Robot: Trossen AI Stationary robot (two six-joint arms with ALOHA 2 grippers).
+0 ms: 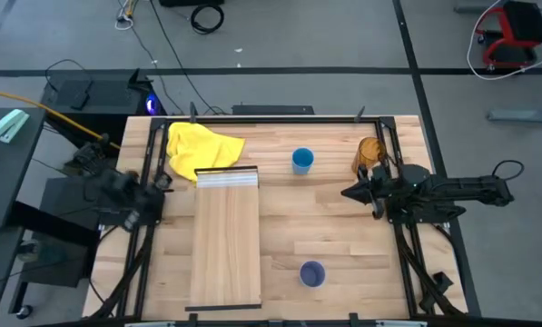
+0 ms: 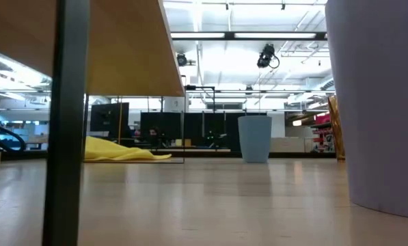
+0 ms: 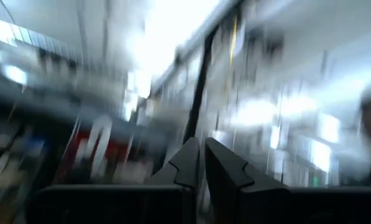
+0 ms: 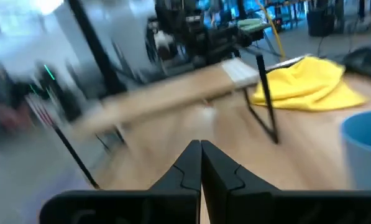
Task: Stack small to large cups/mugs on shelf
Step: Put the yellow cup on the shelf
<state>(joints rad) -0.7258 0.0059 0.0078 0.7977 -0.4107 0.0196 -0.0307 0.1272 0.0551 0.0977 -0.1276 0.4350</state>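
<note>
Three cups stand upright on their bases on the slatted tabletop. The bright blue cup (image 1: 302, 161) is at the far middle, the amber-brown cup (image 1: 370, 153) at the far right, and the lavender-blue cup (image 1: 312, 273) near the front edge. The shelf (image 1: 225, 238) stands left of centre on dark legs, its ridged white strip (image 1: 227, 178) at the far end. My right gripper (image 1: 346, 193) is shut and empty, level over the table's right part, just in front of the amber cup. My left gripper (image 1: 164, 183) is shut and empty at the table's left edge.
A yellow cloth (image 1: 202, 147) lies crumpled at the far left, touching the shelf's far end. A dark metal frame (image 1: 393, 154) runs along the table's edges. In the low view the lavender-blue cup (image 2: 374, 102) fills the right side and the shelf's underside (image 2: 121, 48) the left.
</note>
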